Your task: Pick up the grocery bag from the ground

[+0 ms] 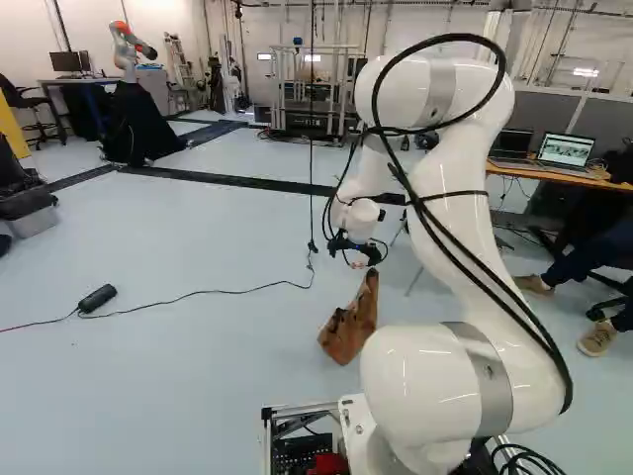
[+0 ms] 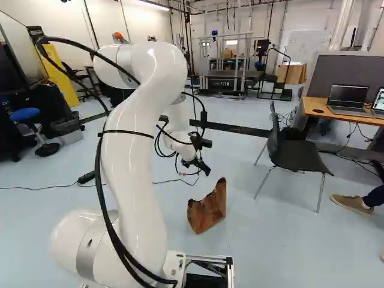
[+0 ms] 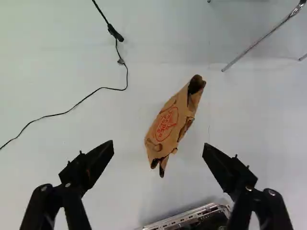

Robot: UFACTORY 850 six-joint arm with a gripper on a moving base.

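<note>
1. Gripper (image 2: 195, 170), one: fingers spread wide apart, nothing held between them; suspended above the bag.
2. Grocery bag (image 3: 165, 127), brown paper, creased, marked in red: set down on the floor (image 3: 110, 191), ungripped, ahead of the fingers.
3. Chair (image 2: 295, 155), dark-seated: placed near the bag.

Left base view: the white jointed arm (image 1: 450, 198) hides most of the black chair with metal legs (image 2: 297, 157). Right base view: the laptop with a lit screen (image 1: 566, 150) and the light-wood desk (image 2: 315, 107) are cut off at the right; the fingertips of the black two-fingered gripper (image 2: 198, 165) are too small to resolve. Wrist view: the perforated metal base frame (image 3: 180, 219) is cut off; folds hide the inside of the crumpled brown paper bag (image 3: 168, 125).
</note>
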